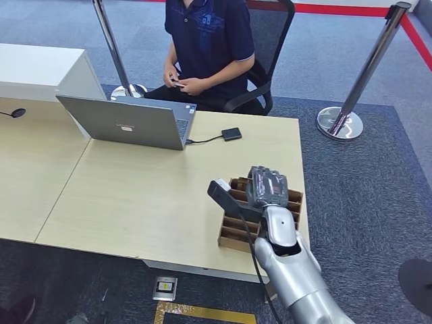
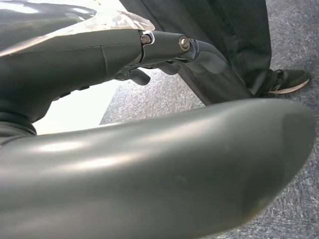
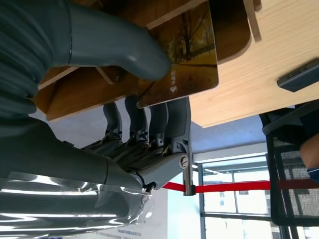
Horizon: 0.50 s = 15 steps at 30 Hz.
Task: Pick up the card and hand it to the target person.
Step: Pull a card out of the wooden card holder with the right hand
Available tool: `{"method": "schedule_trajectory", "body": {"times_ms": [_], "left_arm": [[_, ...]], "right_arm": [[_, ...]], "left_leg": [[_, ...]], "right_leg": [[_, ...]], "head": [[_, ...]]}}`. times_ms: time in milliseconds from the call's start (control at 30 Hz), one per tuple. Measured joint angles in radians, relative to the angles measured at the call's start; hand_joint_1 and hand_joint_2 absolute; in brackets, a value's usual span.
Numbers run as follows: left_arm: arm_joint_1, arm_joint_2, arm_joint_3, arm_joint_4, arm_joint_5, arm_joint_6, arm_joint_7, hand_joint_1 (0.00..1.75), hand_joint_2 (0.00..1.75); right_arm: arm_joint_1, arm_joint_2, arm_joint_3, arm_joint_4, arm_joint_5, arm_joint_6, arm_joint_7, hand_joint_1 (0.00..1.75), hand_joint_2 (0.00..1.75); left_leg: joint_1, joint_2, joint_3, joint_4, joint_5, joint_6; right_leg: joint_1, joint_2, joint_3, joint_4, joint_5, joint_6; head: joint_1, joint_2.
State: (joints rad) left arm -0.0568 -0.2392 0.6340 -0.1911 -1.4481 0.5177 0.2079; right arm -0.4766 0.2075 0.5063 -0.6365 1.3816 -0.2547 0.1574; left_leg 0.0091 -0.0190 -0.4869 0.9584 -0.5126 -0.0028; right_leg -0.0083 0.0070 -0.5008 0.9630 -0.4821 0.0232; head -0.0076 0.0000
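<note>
Right wrist view showed the right hand (image 3: 124,99) pinching the card (image 3: 188,59) between thumb and fingers, over the wooden rack (image 1: 293,199) at the table's (image 1: 152,196) four o'clock. Left hand (image 2: 165,55) hung down, fingers loosely curled, holding nothing. Person (image 1: 208,40) sat at twelve o'clock.

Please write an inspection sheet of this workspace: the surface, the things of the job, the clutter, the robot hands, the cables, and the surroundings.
Surface: light wooden desk, joined to a second desk on the left.
Job's things: card with an autumn tree picture, pinched between thumb and fingers of the right robot hand at the wooden slotted holder; seated person across the desk.
Clutter: open laptop; small black device.
Robot hands: right holds the card; left robot hand hangs above the carpet, fingers curled on nothing.
Cables: black cable from laptop to device; black cable along the right wrist.
Surroundings: grey carpet, barrier posts.
</note>
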Motion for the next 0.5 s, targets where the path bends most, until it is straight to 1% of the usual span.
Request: {"method": "schedule_trajectory", "body": {"times_ms": [300,500], "left_arm": [[0.000,0.000,0.000,0.000,0.000,0.000,0.000,0.00,0.00],[-0.001,0.000,0.000,0.000,0.000,0.000,0.001,0.00,0.00]], "right_arm": [[-0.006,0.006,-0.003,0.016,-0.017,-0.007,-0.022,1.36,1.75],[-0.007,0.009,-0.006,0.020,-0.020,-0.009,-0.027,1.34,1.75]], "left_leg": [[0.000,0.000,0.000,0.000,0.000,-0.001],[0.000,0.000,0.000,0.000,0.000,-0.001]], "right_leg": [[0.000,0.000,0.000,0.000,0.000,0.000],[0.000,0.000,0.000,0.000,0.000,0.000]], "head": [[0.000,0.000],[0.000,0.000]]}}
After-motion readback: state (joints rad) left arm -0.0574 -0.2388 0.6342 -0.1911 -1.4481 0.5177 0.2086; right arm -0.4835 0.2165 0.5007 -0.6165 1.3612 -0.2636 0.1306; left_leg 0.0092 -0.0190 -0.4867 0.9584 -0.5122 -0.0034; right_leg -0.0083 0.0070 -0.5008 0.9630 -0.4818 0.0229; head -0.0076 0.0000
